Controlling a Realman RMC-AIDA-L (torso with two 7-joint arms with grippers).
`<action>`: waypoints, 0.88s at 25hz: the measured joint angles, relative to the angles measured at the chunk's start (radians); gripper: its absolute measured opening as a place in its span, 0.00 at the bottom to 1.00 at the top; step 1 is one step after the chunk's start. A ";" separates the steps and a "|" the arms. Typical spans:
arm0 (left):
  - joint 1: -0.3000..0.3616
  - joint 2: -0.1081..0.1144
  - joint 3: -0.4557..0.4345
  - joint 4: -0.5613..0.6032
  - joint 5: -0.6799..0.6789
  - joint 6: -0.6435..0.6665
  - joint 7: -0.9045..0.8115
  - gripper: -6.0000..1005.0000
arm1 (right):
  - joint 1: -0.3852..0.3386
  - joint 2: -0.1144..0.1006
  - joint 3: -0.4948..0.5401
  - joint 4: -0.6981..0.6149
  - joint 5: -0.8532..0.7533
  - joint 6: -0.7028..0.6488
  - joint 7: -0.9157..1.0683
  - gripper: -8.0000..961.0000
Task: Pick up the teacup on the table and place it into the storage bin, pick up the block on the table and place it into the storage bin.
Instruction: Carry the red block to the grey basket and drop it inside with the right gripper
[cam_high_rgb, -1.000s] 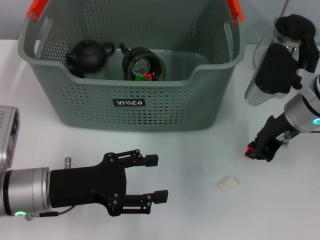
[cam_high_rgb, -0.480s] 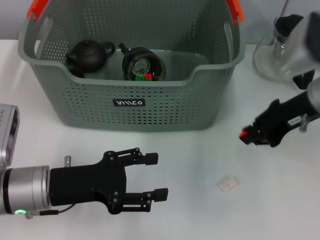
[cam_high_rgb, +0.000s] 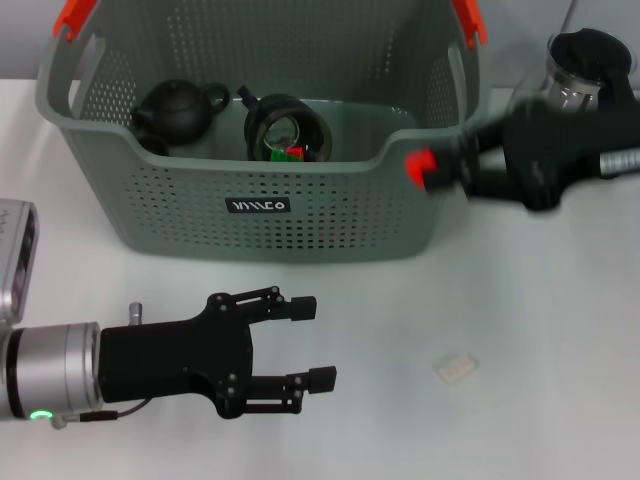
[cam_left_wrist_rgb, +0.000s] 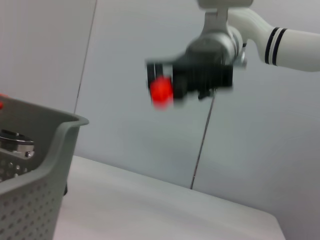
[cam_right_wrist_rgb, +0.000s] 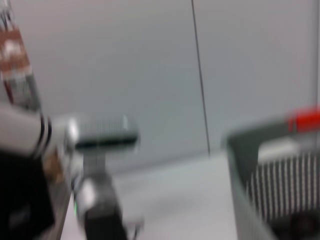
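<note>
The grey-green storage bin (cam_high_rgb: 330, 215) stands at the back of the table, its corner also showing in the left wrist view (cam_left_wrist_rgb: 42, 165). Inside it lie a dark teacup (cam_high_rgb: 286, 127) and a black teapot (cam_high_rgb: 180, 108). My right gripper (cam_high_rgb: 432, 170) hovers blurred at the bin's right front corner, shut on a small red block (cam_high_rgb: 418, 166). The left wrist view shows that gripper (cam_left_wrist_rgb: 167, 90) and the block (cam_left_wrist_rgb: 160, 92) in the air beside the bin. My left gripper (cam_high_rgb: 300, 340) rests low over the table in front of the bin, open and holding nothing.
A glass pitcher (cam_high_rgb: 565, 85) with a black lid stands at the back right, behind my right arm. A small pale piece (cam_high_rgb: 456, 367) lies on the table at the front right. The bin's orange-red handle (cam_right_wrist_rgb: 305, 119) shows in the right wrist view.
My right gripper has risen from the table at the right with the red block and swung left, up to the bin's right corner. The left gripper has stayed in place.
</note>
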 joint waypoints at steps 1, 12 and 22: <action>0.000 0.000 -0.004 0.000 0.000 0.000 0.000 0.81 | 0.004 0.002 0.002 -0.002 0.044 0.010 0.005 0.19; 0.004 0.001 -0.027 -0.001 0.000 -0.001 -0.001 0.81 | 0.234 0.015 -0.203 -0.049 -0.106 0.528 0.393 0.20; 0.011 -0.001 -0.049 -0.001 0.000 0.000 -0.003 0.81 | 0.485 0.042 -0.462 0.188 -0.415 0.754 0.623 0.21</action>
